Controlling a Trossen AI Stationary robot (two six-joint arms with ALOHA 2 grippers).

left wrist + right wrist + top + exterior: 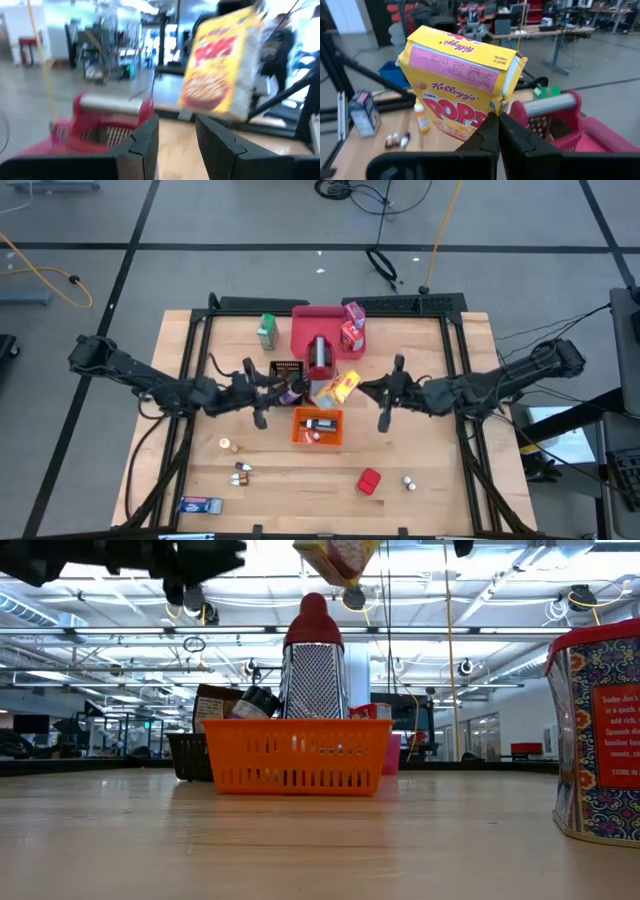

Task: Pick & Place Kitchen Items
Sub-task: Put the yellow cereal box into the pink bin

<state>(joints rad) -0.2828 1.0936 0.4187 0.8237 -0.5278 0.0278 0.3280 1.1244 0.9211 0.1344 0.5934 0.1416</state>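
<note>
On the table (pixel 430 450), from largest down: pink tray (pixel 300 330) at twelve o'clock, bearing red cartons, a red-and-silver grater (pixel 320 358) just in front of it. Just below it toward six o'clock, a black basket (pixel 285 370) and an orange basket (pixel 318 430), probably set centrally to be within reach of both arms.

Between tray and orange basket, raised off the wood: yellow cereal box (pixel 462 95), pinched by one edge in the clenched right gripper (pixel 497 125), reaching in from three o'clock. Judged mid-carry toward a basket or the tray. Opposite, from nine o'clock, left gripper (pixel 177 132) with fingers parted and nothing between them, facing the box, perhaps waiting.

Scattered at six o'clock: blue carton (pixel 200 504), red box (pixel 369 481), tiny bottles (pixel 240 472), shakers (pixel 408 482). Green carton (pixel 266 331) at eleven.

Seen only from overhead: the whole layout. Seen only from table height: clear air under the hanging box. Seen only from the right wrist: the thin edge grip, likely to let the box swing.
</note>
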